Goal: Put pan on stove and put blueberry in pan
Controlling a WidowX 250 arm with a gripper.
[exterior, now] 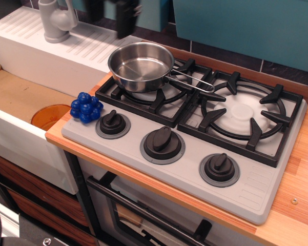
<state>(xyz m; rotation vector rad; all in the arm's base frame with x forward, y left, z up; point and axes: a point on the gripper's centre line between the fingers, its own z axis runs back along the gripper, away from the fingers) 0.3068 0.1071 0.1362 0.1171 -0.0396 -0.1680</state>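
Note:
The shiny steel pan [141, 65] sits on the left rear burner of the grey stove [246, 189], its wire handle pointing right over the grate. It is empty. The blueberry [85, 107], a cluster of deep-blue balls, lies on the stove's front left corner beside the left knob [113, 123]. My gripper [113, 15] hangs blurred at the top edge, above and behind the pan's left side, well away from the blueberry. Its two dark fingers [127, 20] stand apart with nothing between them.
A white sink [20, 128] lies to the left with a grey faucet [56, 20] and an orange disc [50, 115] in its basin. A second burner [243, 113] is on the right. The wooden counter edge and oven door run below.

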